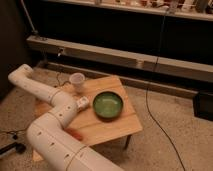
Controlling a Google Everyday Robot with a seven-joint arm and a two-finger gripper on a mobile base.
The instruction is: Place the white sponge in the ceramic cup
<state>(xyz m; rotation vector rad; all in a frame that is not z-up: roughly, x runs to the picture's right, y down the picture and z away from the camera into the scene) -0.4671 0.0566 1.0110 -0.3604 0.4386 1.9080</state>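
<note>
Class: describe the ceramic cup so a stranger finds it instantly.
Find the wooden table. Near its far edge stands the ceramic cup, to the right of the arm. It is pale, narrow and tapered, unlike the wide green bowl.
</note>
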